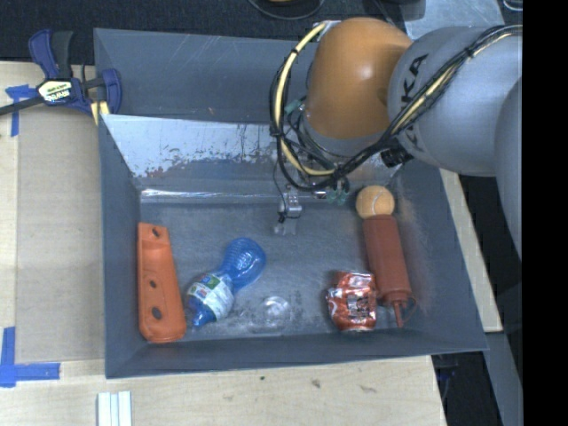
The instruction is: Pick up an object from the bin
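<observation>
The jaws hang over bare bin (213, 216) floor near centre; I cannot tell their opening, nothing seen in them. A bottle (224, 280) lies at seven o'clock, a ball (374, 202) at three. Closing here would likely catch nothing, and the ball could roll

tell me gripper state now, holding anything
Gripper: open or closed cannot be told; no object seen in it, over bare bin floor.

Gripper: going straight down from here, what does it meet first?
Probably bare floor of the grey metal bin; the gripper hangs over an open patch, the crushed blue plastic bottle lying aside. Depth unclear.
</observation>
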Robot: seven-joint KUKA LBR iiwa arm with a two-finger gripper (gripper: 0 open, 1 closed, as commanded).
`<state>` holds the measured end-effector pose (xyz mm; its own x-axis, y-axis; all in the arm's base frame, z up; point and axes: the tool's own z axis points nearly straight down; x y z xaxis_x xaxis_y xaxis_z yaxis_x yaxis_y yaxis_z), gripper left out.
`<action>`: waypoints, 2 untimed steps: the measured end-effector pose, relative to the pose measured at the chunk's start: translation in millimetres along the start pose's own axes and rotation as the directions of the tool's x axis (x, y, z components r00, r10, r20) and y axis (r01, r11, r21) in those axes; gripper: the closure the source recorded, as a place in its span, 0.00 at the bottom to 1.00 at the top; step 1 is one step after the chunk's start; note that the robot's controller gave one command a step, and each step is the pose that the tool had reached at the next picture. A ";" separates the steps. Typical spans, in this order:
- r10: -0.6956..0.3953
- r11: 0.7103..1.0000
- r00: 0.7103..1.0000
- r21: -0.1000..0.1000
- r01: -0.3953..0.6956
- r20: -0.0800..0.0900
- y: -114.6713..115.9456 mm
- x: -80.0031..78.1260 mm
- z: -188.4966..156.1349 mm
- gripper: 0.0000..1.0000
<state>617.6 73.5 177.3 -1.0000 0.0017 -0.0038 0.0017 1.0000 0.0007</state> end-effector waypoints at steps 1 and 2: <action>0.001 1.000 1.000 0.000 -0.001 0.000 0.0 0.0 0.0 0.00; -0.129 0.992 0.992 0.000 0.129 -0.001 30.7 48.1 60.3 0.00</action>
<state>569.8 104.4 116.8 -0.9919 -0.1270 -0.0029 -0.1270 0.9919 -0.0002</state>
